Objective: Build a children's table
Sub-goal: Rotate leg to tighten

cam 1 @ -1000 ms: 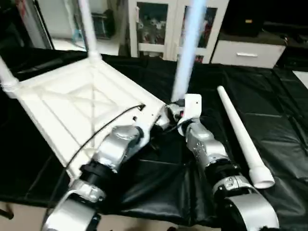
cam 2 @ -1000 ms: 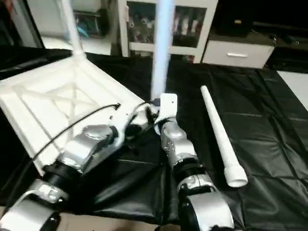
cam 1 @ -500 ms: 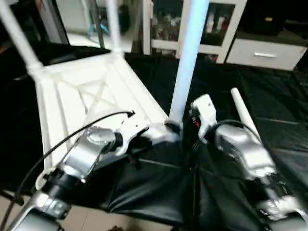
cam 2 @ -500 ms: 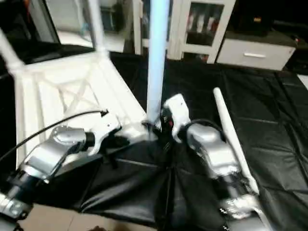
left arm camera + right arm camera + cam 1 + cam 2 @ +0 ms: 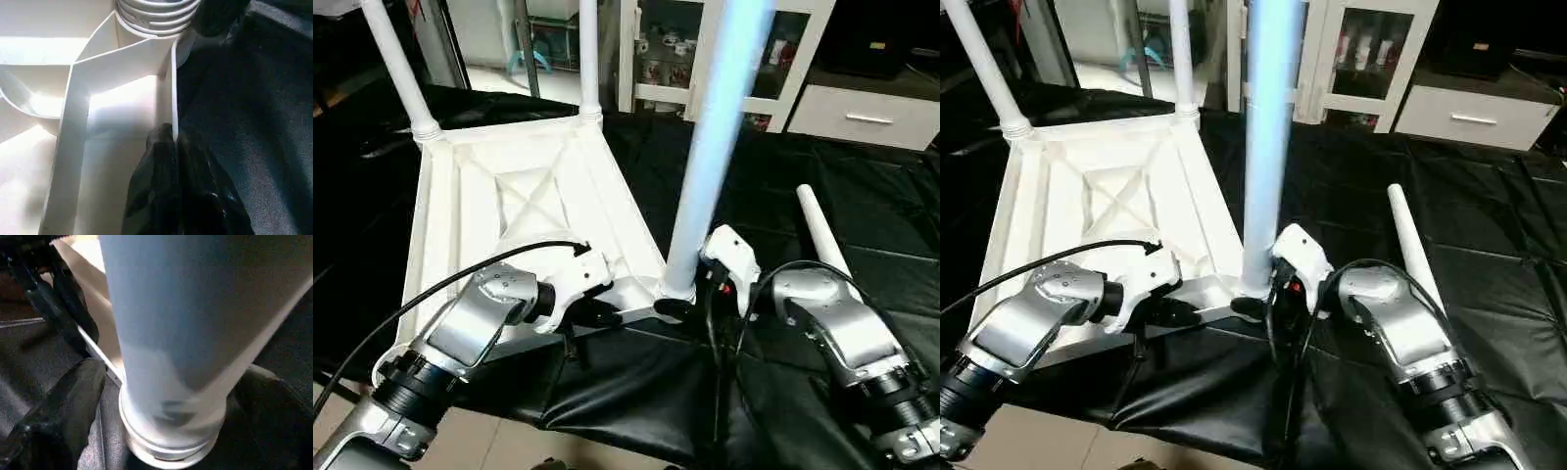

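Three legs are standing in the upturned tabletop (image 5: 524, 201); the fourth leg (image 5: 822, 250) is lying loose on the black cover (image 5: 862, 206) to your right.

Head views: tabletop is resting underside up, X-ribs showing, near edge overhanging toward you. The near-corner leg (image 5: 710, 147) is rising from its socket between both grippers. Your left gripper (image 5: 607, 311) is pinching the near rim; your right gripper (image 5: 690, 294) is sitting at the leg's base.

Left wrist view: black fingers (image 5: 168, 171) are pressed together on the thin rim wall, with the ribbed socket collar (image 5: 156, 14) just beyond.

Right wrist view: fingers (image 5: 63, 406) are spread wide either side of the leg base (image 5: 168, 431), not clamping it.

Handling, my read: hollow moulded plastic, so it's light, stiff and smooth. It'll be slipping under the pads, so grip the loose leg near its flared collar end (image 5: 811, 196), or around the mid-tube for balance. The rim is thin, so avoid levering hard on it. The tubes are round and tapered, so expect rolling on the cloth.
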{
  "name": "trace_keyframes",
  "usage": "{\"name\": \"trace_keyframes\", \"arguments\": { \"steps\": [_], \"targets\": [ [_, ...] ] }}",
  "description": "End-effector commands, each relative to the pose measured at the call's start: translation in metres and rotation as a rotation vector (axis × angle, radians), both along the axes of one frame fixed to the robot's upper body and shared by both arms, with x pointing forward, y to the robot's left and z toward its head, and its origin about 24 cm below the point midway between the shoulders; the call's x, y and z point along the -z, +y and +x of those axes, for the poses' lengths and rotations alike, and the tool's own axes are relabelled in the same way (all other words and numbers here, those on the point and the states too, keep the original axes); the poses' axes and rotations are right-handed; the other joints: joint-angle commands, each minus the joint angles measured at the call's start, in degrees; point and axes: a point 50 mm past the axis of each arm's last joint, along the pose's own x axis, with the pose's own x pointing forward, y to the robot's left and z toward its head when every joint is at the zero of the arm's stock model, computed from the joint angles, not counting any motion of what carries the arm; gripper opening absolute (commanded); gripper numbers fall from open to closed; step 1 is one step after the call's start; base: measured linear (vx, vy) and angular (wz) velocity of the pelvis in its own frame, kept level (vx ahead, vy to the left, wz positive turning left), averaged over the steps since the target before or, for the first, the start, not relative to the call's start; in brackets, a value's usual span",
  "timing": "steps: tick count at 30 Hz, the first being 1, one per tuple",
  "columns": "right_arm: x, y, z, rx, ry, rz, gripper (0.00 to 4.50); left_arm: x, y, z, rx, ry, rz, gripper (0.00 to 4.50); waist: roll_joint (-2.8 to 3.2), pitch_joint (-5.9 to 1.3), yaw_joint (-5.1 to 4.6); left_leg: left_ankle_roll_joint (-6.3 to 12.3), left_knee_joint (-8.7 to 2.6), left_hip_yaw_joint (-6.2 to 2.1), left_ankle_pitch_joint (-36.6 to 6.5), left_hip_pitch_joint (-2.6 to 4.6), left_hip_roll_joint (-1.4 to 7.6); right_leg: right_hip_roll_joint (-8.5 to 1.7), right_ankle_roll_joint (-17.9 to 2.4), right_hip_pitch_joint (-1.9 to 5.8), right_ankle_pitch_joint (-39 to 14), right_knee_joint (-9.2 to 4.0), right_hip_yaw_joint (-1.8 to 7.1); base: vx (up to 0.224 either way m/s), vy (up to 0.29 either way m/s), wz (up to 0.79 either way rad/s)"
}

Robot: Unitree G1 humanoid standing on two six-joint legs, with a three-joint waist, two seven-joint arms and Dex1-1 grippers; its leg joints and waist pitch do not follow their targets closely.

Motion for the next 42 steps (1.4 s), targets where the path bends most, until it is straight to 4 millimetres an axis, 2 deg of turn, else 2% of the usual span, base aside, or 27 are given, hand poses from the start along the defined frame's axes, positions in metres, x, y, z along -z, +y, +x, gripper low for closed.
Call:
{"name": "trace_keyframes", "arguments": {
  "steps": [1,3,4,5,7,19,20,34,36,37,38,39,40,41,42],
  "targets": [
    [-0.002,0.003,0.004,-0.010,-0.014,-0.007,4.42,0.008,-0.009,-0.010,0.070,0.061,-0.001,0.00,0.49,-3.67,-0.14,2.42,-4.08,-1.61,-7.96,0.37,4.00,-5.75,-9.76,3.23,-14.21,-3.57,4.19,0.000,0.000,0.00],
    [-0.002,0.003,0.004,-0.011,-0.012,-0.006,4.42,0.008,-0.008,-0.010,0.069,0.062,0.000,0.00,0.50,-3.64,-0.20,2.43,-4.07,-1.61,-8.14,0.34,3.97,-5.78,-9.67,3.29,-14.76,-3.66,4.16,0.000,0.000,0.00],
    [-0.002,0.003,0.004,-0.011,-0.011,-0.004,4.26,0.007,-0.008,-0.010,0.068,0.063,0.000,0.00,0.51,-3.65,-0.18,2.41,-4.06,-1.62,-8.17,0.37,3.97,-5.76,-9.61,3.28,-14.87,-3.64,4.16,0.000,0.000,0.00],
    [-0.001,0.003,0.004,-0.012,-0.010,-0.002,4.15,0.007,-0.008,-0.011,0.067,0.063,0.000,0.00,0.12,-3.69,-0.03,2.61,-4.05,-1.63,-7.73,0.27,3.96,-5.92,-9.47,3.42,-15.08,-3.54,4.18,0.000,0.000,0.00],
    [-0.001,0.004,0.004,-0.013,-0.010,0.004,3.97,0.008,-0.007,-0.011,0.065,0.064,0.000,0.00,0.31,-3.68,-0.07,2.68,-4.06,-1.63,-7.54,0.31,4.02,-5.87,-9.40,3.30,-15.20,-3.59,4.16,0.000,0.000,0.00],
    [0.003,0.005,0.002,-0.015,0.001,0.025,2.97,0.008,-0.006,-0.013,0.058,0.068,-0.008,0.00,0.36,-3.75,-0.17,2.85,-3.97,-1.60,-7.08,0.27,3.93,-5.79,-9.51,3.40,-14.49,-3.48,4.12,0.000,0.000,0.00],
    [0.004,0.005,0.002,-0.016,0.001,0.026,2.79,0.008,-0.006,-0.013,0.059,0.069,-0.008,0.00,0.41,-3.76,-0.15,2.85,-3.95,-1.60,-6.99,0.27,3.93,-5.78,-9.52,3.38,-14.41,-3.46,4.14,0.000,0.000,0.00],
    [0.009,0.003,0.003,0.029,0.002,0.039,2.70,0.010,-0.006,-0.012,0.047,0.072,-0.008,0.00,0.40,-3.84,-0.17,3.14,-3.86,-1.57,-6.42,0.26,3.93,-5.79,-10.08,3.41,-13.18,-3.27,4.12,0.000,0.000,0.00],
    [0.015,0.002,0.011,0.145,0.009,0.077,2.70,0.011,-0.006,-0.009,0.007,0.054,-0.016,0.00,0.40,-3.56,-0.45,2.62,-3.97,-1.59,-8.17,0.18,3.79,-5.79,-9.44,3.32,-16.47,-3.79,4.00,0.000,0.000,0.00],
    [0.017,0.000,0.014,0.202,0.016,0.089,2.70,0.011,-0.007,-0.006,-0.022,0.042,-0.023,0.00,0.38,-3.40,-0.75,1.98,-4.06,-1.71,-9.98,0.23,3.78,-5.84,-8.64,3.32,-19.73,-4.21,3.81,0.000,0.000,0.00],
    [0.017,0.000,0.014,0.202,0.016,0.089,2.70,0.011,-0.007,-0.006,-0.022,0.042,-0.023,0.00,0.40,-3.28,-0.87,1.68,-4.10,-1.73,-11.07,0.38,3.74,-5.82,-8.04,3.22,-21.72,-4.54,3.70,0.000,0.000,0.00],
    [0.027,-0.002,0.021,0.344,0.029,0.094,2.70,0.012,-0.012,0.002,-0.106,0.021,-0.050,0.00,0.40,-3.25,-1.01,1.22,-4.07,-1.85,-12.53,0.69,3.72,-5.92,-7.03,3.16,-24.63,-4.88,3.65,0.000,0.000,0.00],
    [0.033,-0.003,0.024,0.422,0.033,0.088,2.70,0.013,-0.015,0.006,-0.150,0.016,-0.064,0.00,0.30,-3.20,-1.36,1.23,-4.01,-1.71,-12.88,0.70,3.66,-5.92,-6.96,2.93,-25.42,-5.03,3.70,0.000,0.000,0.00],
    [0.037,-0.003,0.026,0.476,0.037,0.083,2.70,0.014,-0.017,0.009,-0.181,0.015,-0.074,0.00,0.40,-2.78,-1.95,0.31,-3.94,-1.99,-15.92,1.20,3.39,-5.97,-5.46,2.78,-30.69,-5.98,3.06,0.000,0.000,0.00],
    [0.041,-0.002,0.028,0.532,0.047,0.089,2.69,0.015,-0.020,0.012,-0.212,0.014,-0.082,0.00,0.33,-2.72,-2.18,0.20,-4.03,-2.17,-16.96,1.10,3.34,-5.95,-4.72,2.89,-32.01,-6.10,2.82,0.000,0.000,0.00]
  ]
}}
